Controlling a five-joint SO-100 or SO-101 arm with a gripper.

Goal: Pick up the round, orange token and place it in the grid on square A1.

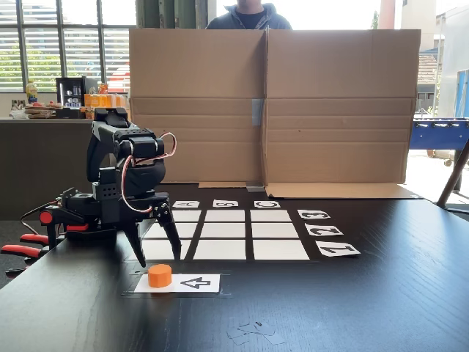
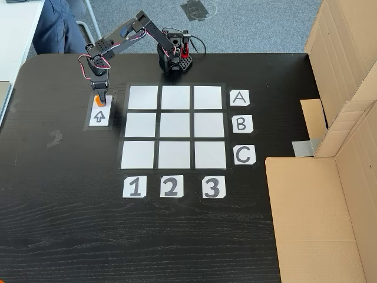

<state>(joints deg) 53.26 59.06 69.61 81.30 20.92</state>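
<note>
Dark wood-grain table (image 1: pixel 352 308) carries one black robot arm (image 2: pixel 126 32), one small bright orange plastic cylinder token (image 1: pixel 160 275) and one three-by-three grid of nine blank white paper rectangles (image 2: pixel 174 126). Six small labels edge the grid: three letters A, B, C (image 2: pixel 242 124) along one side and three numbers 1, 2, 3 (image 2: pixel 171 186) along another. One white card printed with a black arrow (image 1: pixel 194 282) lies just beside the grid, and the token sits on one end of that card, outside all nine cells. Corner cell A1 (image 2: pixel 143 97) is blank and bare. The gripper (image 1: pixel 156 246) hangs above the token with its two black fingers spread apart, tips just above the orange top, one to each side, nothing between them. One large folded cardboard screen (image 1: pixel 267 103) stands at the table's far edge in a fixed view, and one person (image 1: pixel 248 15) is partly visible behind it
</note>
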